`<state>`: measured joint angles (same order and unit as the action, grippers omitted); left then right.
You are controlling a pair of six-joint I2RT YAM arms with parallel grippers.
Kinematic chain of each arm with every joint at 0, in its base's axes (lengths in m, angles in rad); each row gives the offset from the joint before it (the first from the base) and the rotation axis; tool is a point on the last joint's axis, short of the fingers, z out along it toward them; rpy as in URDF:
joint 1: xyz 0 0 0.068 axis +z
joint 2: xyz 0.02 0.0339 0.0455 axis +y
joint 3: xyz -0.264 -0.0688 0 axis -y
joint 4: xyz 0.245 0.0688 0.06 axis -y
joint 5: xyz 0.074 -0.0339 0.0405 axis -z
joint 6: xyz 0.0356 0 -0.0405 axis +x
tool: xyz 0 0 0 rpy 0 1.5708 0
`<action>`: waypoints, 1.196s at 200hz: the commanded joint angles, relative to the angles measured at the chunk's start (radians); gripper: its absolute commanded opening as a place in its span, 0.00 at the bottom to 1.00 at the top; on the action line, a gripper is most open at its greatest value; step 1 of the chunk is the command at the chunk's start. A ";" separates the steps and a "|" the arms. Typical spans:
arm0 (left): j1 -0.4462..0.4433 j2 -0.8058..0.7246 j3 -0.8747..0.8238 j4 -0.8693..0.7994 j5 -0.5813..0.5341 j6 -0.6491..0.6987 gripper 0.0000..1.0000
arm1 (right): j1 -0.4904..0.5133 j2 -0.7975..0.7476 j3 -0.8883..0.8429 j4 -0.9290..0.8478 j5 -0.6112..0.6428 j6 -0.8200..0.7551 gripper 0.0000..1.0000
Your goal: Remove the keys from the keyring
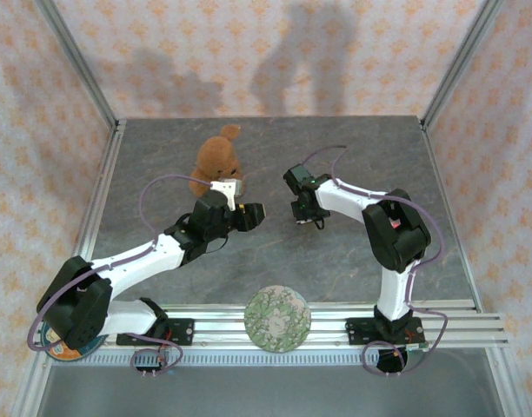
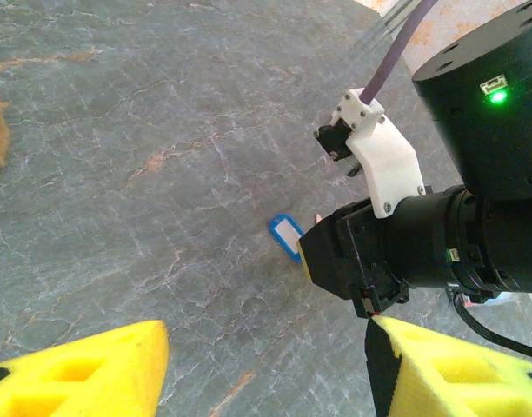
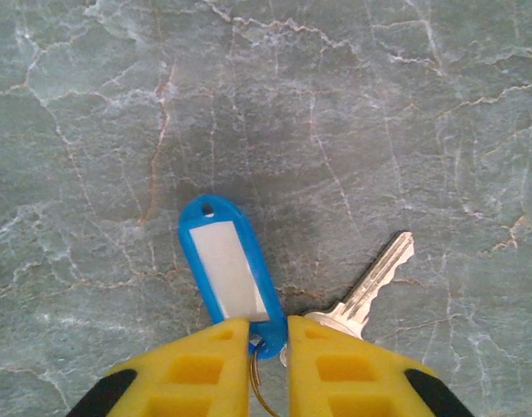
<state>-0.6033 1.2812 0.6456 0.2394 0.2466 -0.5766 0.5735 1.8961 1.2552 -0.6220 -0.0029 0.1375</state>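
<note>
On the grey marbled table lie a blue key tag (image 3: 224, 265) with a white label and a silver key (image 3: 375, 282), joined by a thin keyring (image 3: 257, 387). My right gripper (image 3: 268, 334) points straight down over them. Its yellow fingers (image 3: 205, 365) are pressed against the tag's lower end, with the ring running between them. From above, this gripper (image 1: 306, 219) sits at mid-table. My left gripper (image 1: 253, 213) hovers just to its left, open and holding nothing. In the left wrist view the blue tag (image 2: 286, 234) peeks out beside the right arm's black wrist (image 2: 475, 234).
A brown teddy bear (image 1: 216, 161) sits behind the left gripper. A round floral disc (image 1: 278, 318) rests on the rail at the near edge, between the arm bases. Aluminium frame posts and patterned walls enclose the table (image 1: 353, 261).
</note>
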 commanded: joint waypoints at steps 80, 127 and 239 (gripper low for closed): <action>-0.008 -0.030 -0.020 0.032 -0.027 -0.004 0.64 | -0.007 -0.026 0.007 -0.039 0.048 0.025 0.07; -0.008 -0.036 -0.021 0.035 -0.026 -0.006 0.64 | -0.009 -0.063 0.015 -0.049 0.035 0.028 0.00; -0.004 -0.062 0.037 0.005 -0.022 0.055 0.70 | -0.012 -0.283 0.047 -0.054 -0.124 -0.017 0.00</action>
<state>-0.6033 1.2587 0.6327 0.2497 0.2466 -0.5739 0.5659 1.6917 1.2625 -0.6579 -0.0647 0.1528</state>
